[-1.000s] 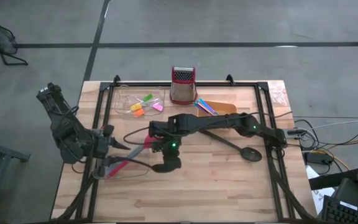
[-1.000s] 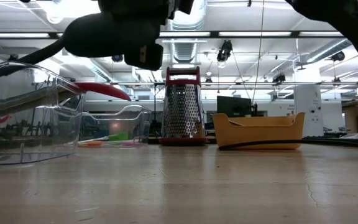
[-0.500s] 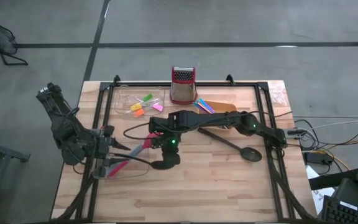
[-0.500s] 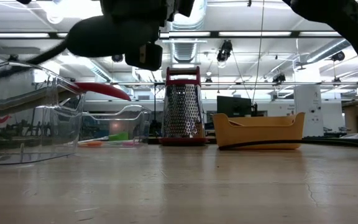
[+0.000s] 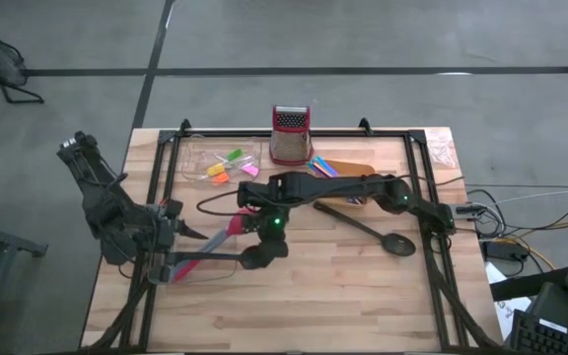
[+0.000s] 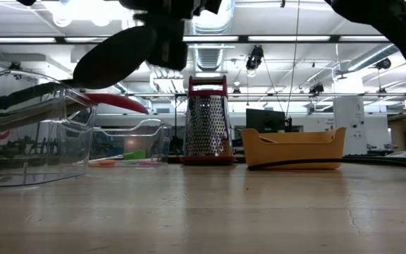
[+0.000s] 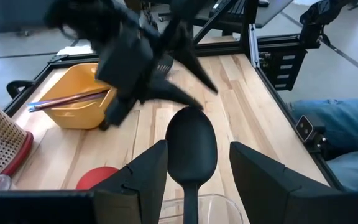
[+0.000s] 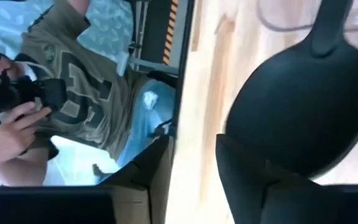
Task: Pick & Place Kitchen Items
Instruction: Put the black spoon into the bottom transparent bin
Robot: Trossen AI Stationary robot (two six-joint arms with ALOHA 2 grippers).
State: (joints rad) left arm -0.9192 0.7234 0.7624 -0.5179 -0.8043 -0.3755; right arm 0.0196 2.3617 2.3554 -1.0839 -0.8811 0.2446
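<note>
A long black spoon [image 5: 252,256] lies slanted, its handle [image 6: 20,97] running down into the near clear tray [image 5: 205,268] and its bowl [image 6: 111,60] sticking up past the tray's right end. My right gripper [image 6: 169,32] hovers open just above the bowl. My left gripper [image 5: 163,251] is open at the tray's left end, its fingers on either side of the spoon's handle [image 7: 191,208] without gripping it. A red spoon head [image 6: 115,102] pokes out over the tray's rim. My right gripper comes at the black spoon's bowl [image 8: 297,112] slanting down from the table's right side, with its fingers apart. The bowl lies beyond the fingertips, not between them. I cannot tell whether a finger touches it.
A red-topped grater [image 5: 290,133] stands at the far edge. Right of it is an orange bowl [image 5: 351,174] with thin sticks [image 5: 323,168]; left of it, a second clear tray [image 5: 197,170] with small coloured blocks. Another black spoon [image 5: 368,229] lies on the table's right half.
My right gripper has opened and let go of the black spoon's bowl. The spoon, held level before, has tipped: its handle end has dropped toward the near tray and its bowl now slants below the gripper, shifted a little toward the table's left edge.
</note>
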